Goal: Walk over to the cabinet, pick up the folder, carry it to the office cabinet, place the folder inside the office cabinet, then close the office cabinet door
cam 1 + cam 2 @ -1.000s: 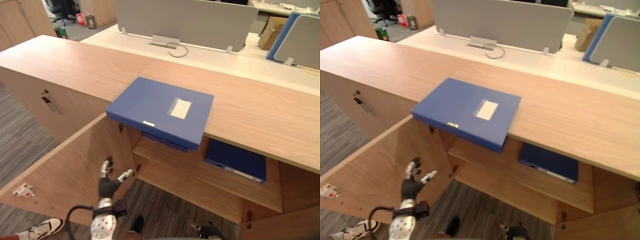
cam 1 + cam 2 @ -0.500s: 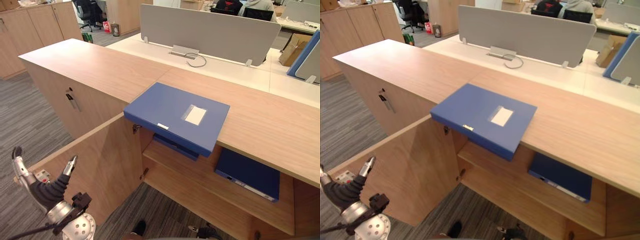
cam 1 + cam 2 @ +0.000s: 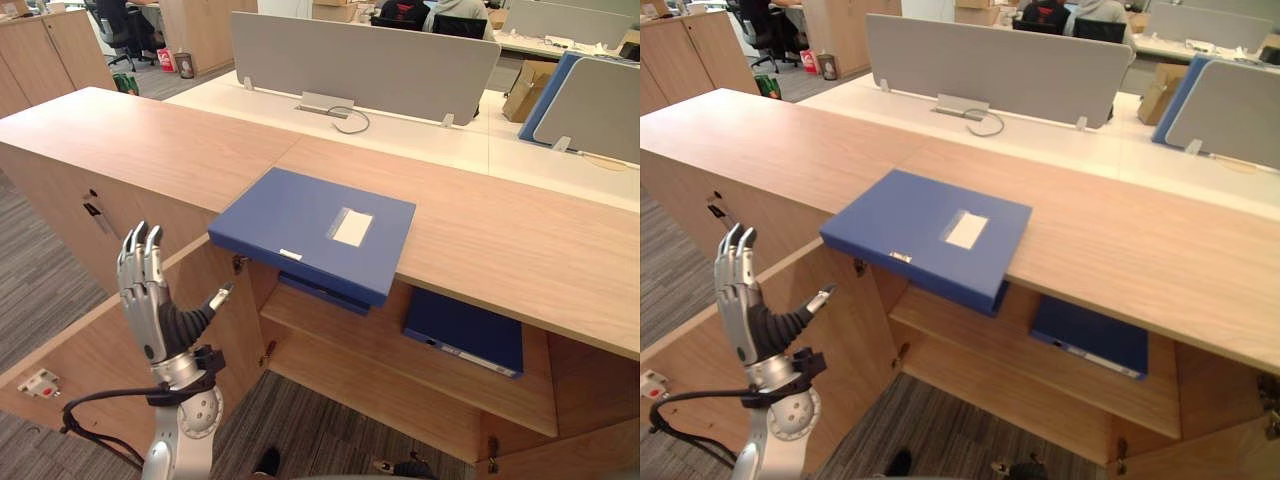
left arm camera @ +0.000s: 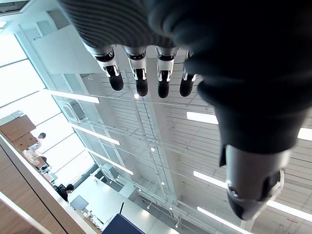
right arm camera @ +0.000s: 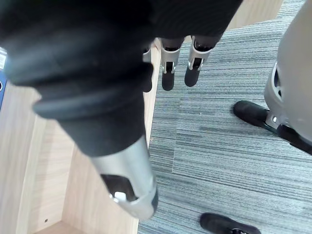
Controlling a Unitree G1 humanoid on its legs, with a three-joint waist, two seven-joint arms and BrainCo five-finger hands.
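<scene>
Awaiting pickup: folder (image 3: 315, 228) untouched, beyond left hand (image 3: 150, 300), fingers straight | right hand (image 5: 168, 73) relaxed, empty | carry, placement, closing outstanding

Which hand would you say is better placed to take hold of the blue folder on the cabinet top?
Left, probably. The left hand is raised and open, left of the folder, which overhangs the cabinet edge. The right hand hangs low, fingers toward the carpet.

Left hand (image 3: 148, 300) held upright, fingers straight, thumb apart — right hand (image 5: 195, 63) hangs down, fingers straight too
</scene>
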